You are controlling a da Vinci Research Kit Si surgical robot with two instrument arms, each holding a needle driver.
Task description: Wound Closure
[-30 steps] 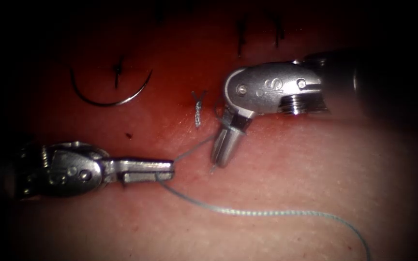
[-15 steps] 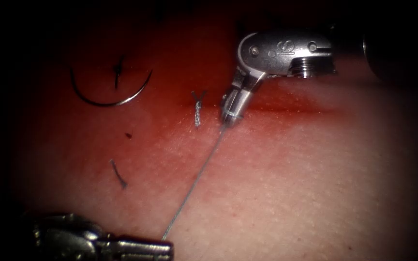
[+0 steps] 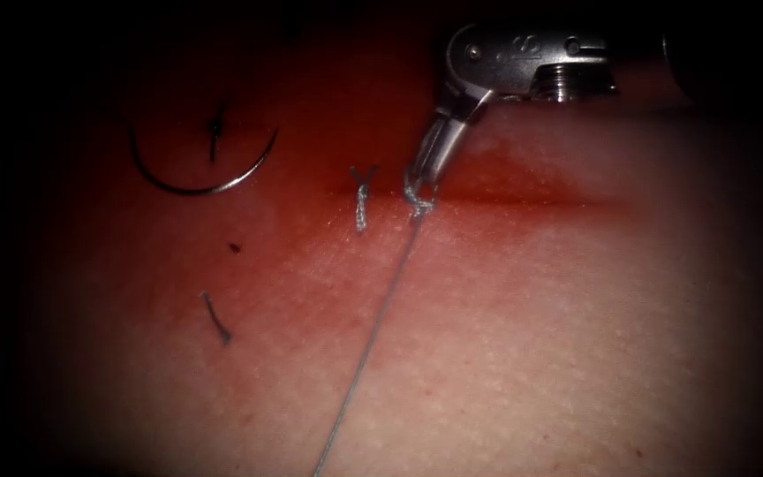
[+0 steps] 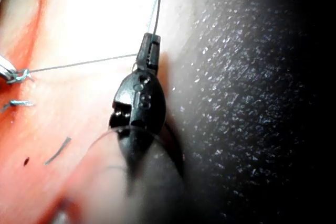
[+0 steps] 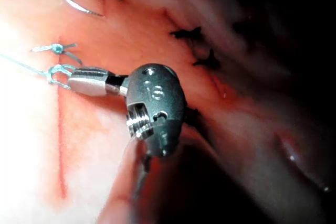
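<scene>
My right tool (image 3: 419, 179) comes down from above the cut, its jaws shut on the short end of the grey thread right at a fresh knot (image 3: 419, 206). The thread (image 3: 373, 340) runs taut from that knot down the near tissue. In the left wrist view my left tool (image 4: 150, 40) is shut on this thread (image 4: 84, 63), well away from the knot (image 4: 20, 74). The curved needle (image 3: 200, 177) lies free on the tissue at the far left, held by neither tool. The right wrist view has the right tool (image 5: 72, 82) at the knot (image 5: 55, 71).
An older grey knot (image 3: 361, 199) sits just left of the new one. A short cut end of thread (image 3: 216, 318) lies on the near tissue at the left. Red fluid marks the cut (image 3: 523, 200). Dark stitches (image 5: 186, 33) lie further along.
The left tool pulled its thread down and out of the endoscope view, drawing it taut. The right tool rose with the short end, and the loose loop closed into a knot on the cut.
</scene>
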